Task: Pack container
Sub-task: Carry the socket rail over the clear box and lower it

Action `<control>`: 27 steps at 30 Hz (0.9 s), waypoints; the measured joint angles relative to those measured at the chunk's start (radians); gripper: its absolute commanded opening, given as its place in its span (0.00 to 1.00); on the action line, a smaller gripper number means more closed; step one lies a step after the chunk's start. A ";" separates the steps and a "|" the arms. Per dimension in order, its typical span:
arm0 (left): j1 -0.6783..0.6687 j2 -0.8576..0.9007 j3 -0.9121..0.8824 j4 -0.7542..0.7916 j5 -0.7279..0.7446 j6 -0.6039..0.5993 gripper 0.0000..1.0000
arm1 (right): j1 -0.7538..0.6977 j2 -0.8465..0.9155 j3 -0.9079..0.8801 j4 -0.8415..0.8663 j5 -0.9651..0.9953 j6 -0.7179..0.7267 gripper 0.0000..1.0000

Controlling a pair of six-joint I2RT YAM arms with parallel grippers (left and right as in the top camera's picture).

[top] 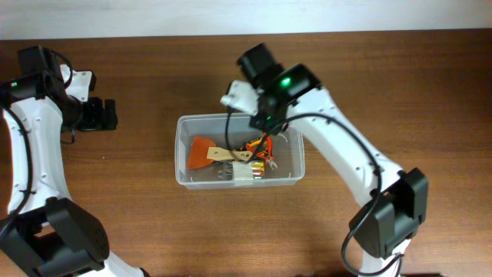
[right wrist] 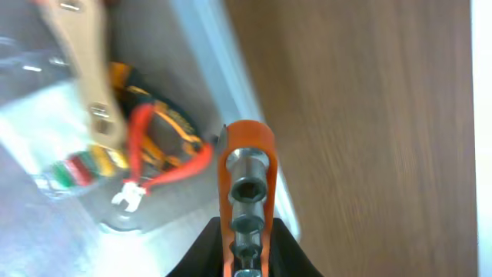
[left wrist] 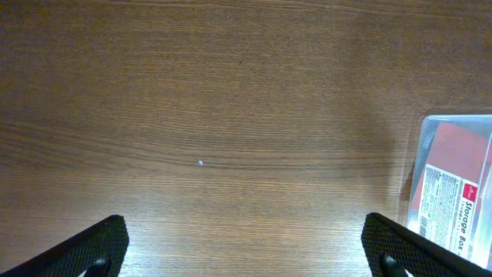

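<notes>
The clear container point(top: 182, 158) stands mid-table. It holds an orange-bladed scraper point(top: 203, 152) with a wooden handle point(right wrist: 83, 61), a pair of red-handled pliers and a small clear case of coloured bits point(top: 247, 172). My right gripper point(top: 267, 123) hangs over the container's far rim point(right wrist: 231, 69). It is shut point(right wrist: 246, 258) on an orange socket rail point(right wrist: 247, 173) with metal sockets, whose tip is just above the rim. My left gripper point(top: 106, 114) is at the far left, open and empty point(left wrist: 246, 258) over bare wood.
In the left wrist view, a clear plastic corner with a red "Storage Box" label point(left wrist: 457, 185) shows at the right edge. Both arm bases stand at the table's front edge, and the right arm's links cross the table to the right of the container.
</notes>
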 measured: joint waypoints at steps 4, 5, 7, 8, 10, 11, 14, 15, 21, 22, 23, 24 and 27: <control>0.000 0.000 0.000 0.000 0.000 0.000 0.99 | 0.056 0.000 0.000 -0.049 -0.024 -0.027 0.16; 0.000 0.000 0.000 0.000 0.000 0.000 0.99 | 0.063 0.000 0.000 -0.052 -0.036 -0.033 0.16; 0.000 0.000 0.000 0.000 0.000 0.000 0.99 | 0.075 0.000 -0.001 -0.053 -0.063 -0.051 0.17; 0.000 0.000 0.000 0.000 0.000 0.000 0.99 | 0.079 0.000 -0.005 -0.051 -0.074 -0.058 0.16; 0.000 0.000 0.000 0.000 0.000 0.000 0.99 | 0.079 0.000 -0.018 -0.050 -0.087 -0.073 0.17; 0.000 0.000 0.000 0.000 0.000 0.000 0.99 | 0.079 0.000 -0.031 -0.045 -0.089 -0.079 0.17; 0.000 0.000 0.000 0.000 0.000 0.000 0.99 | 0.077 0.000 -0.081 0.001 -0.105 -0.091 0.17; 0.000 0.000 0.000 0.000 0.000 0.000 0.99 | 0.076 0.000 -0.097 0.016 -0.111 -0.093 0.17; 0.000 0.000 0.000 0.000 0.000 0.000 0.99 | 0.066 0.000 -0.176 0.073 -0.134 -0.103 0.30; 0.000 0.000 0.000 0.000 0.000 0.000 0.99 | 0.064 0.000 -0.183 0.077 -0.136 -0.107 0.30; 0.000 0.000 0.000 0.000 0.000 0.000 0.99 | 0.062 0.000 -0.186 0.078 -0.139 -0.106 0.30; 0.000 0.000 0.000 0.000 0.000 0.000 0.99 | 0.060 0.000 -0.188 0.080 -0.142 -0.106 0.30; 0.000 0.000 0.000 0.000 0.000 0.000 0.99 | 0.056 0.000 -0.189 0.085 -0.148 -0.106 0.30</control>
